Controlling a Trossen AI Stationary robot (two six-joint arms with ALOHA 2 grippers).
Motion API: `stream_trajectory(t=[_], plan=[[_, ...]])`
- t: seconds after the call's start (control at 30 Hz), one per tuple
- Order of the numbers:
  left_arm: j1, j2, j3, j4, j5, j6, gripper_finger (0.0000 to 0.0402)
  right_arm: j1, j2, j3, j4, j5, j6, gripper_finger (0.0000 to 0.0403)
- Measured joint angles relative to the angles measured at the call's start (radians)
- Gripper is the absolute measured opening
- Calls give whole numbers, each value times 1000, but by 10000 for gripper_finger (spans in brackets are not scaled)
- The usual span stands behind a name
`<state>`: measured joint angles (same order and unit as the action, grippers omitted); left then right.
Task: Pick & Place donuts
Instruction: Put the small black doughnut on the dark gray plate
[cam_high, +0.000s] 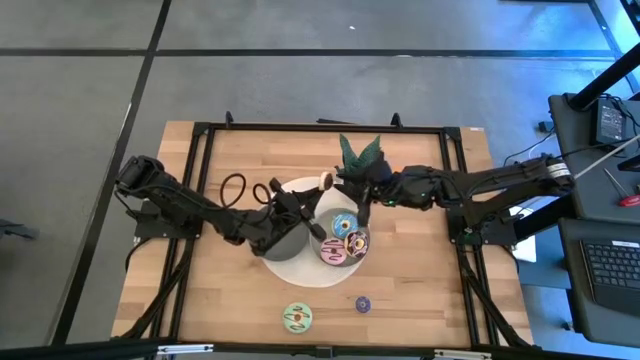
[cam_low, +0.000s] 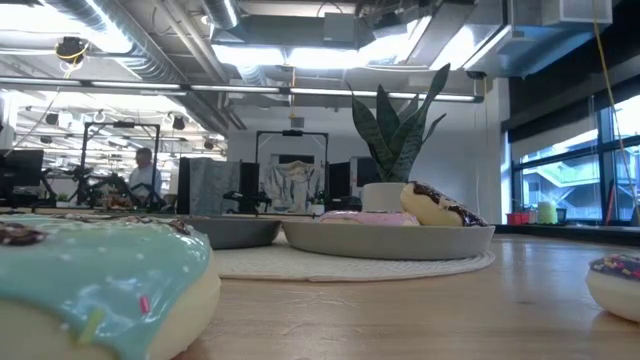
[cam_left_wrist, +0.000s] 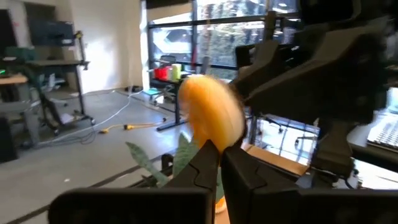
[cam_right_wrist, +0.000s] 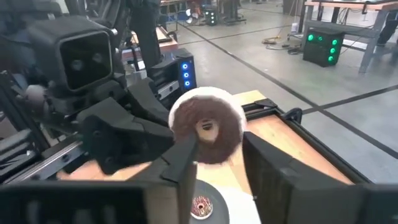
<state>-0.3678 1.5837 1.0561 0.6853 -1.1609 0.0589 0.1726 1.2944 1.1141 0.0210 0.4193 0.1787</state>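
Observation:
A brown-iced ring donut (cam_right_wrist: 206, 126) with a tan back (cam_left_wrist: 211, 115) is held on edge high above the table, and my left gripper (cam_left_wrist: 221, 152) is shut on it. My right gripper (cam_right_wrist: 221, 146) faces it from the table's right, open, the donut just beyond its fingertips. In the high view the two grippers meet over the white mat (cam_high: 300, 268). Blue (cam_high: 343, 224), pink (cam_high: 333, 250) and brown sprinkled (cam_high: 357, 241) donuts lie in a grey dish (cam_low: 390, 240). A green donut (cam_high: 297, 317) and a purple mini donut (cam_high: 363, 304) lie on the table near its front edge. My left gripper pinches the donut's rim (cam_left_wrist: 210, 144) between its two fingers. The fingers lie level and come from the table's left. The donut stands upright on edge, lifted clear, its iced face turned toward my right gripper. Whether a finger of my right gripper touches the donut I cannot tell.
A second grey dish (cam_high: 285, 240) sits on the mat under my left arm. A potted plant (cam_high: 360, 152) stands at the table's far side behind the grippers. A black cable (cam_high: 235, 188) loops on the wood at the left. Bare wood shows at the near right.

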Motion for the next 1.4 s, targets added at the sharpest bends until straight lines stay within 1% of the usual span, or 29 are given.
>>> stream_trajectory(t=[0.13,0.27,0.33,0.37,0.43,0.47,0.5,0.57,0.63,0.7,0.8,0.87,0.93,1.07,1.23,1.4], plan=[[-28,-7,0,-2,-54,-1,5,0,-71,0,-72,1,0,171],[-62,-36,0,-37,-78,-19,4,0,-148,0,-128,1,-1,191],[-85,-64,0,-107,-78,-77,3,0,-182,0,-158,2,0,195],[-98,-80,0,-171,-78,-129,3,0,-196,0,-173,3,-1,196],[-119,-120,0,-348,-60,-294,3,0,-219,0,-206,4,1,197],[-125,-143,0,-458,-21,-414,3,0,-227,0,-217,4,1,197],[-126,-169,0,-571,42,-545,3,0,-233,0,-227,5,2,197],[-111,-207,0,-792,214,-813,3,0,-238,0,-245,5,2,197],[-91,-216,1,-974,392,-1013,3,0,-236,0,-252,5,2,197],[-72,-212,0,-1109,541,-1136,3,0,-229,0,-253,5,2,197],[-48,-195,-4,-1228,741,-1236,3,0,-211,0,-264,5,2,197],[-35,-180,-25,-1252,822,-1251,4,0,-197,0,-273,5,3,197],[-21,-171,-49,-1238,857,-1263,4,0,-180,0,-283,5,23,197],[15,-164,-108,-1222,849,-1328,3,0,-146,0,-295,5,58,197],[65,-164,-172,-1186,850,-1337,4,0,-117,0,-297,5,81,197],[104,-164,-240,-1039,856,-1340,4,0,-111,0,-297,5,81,197]])
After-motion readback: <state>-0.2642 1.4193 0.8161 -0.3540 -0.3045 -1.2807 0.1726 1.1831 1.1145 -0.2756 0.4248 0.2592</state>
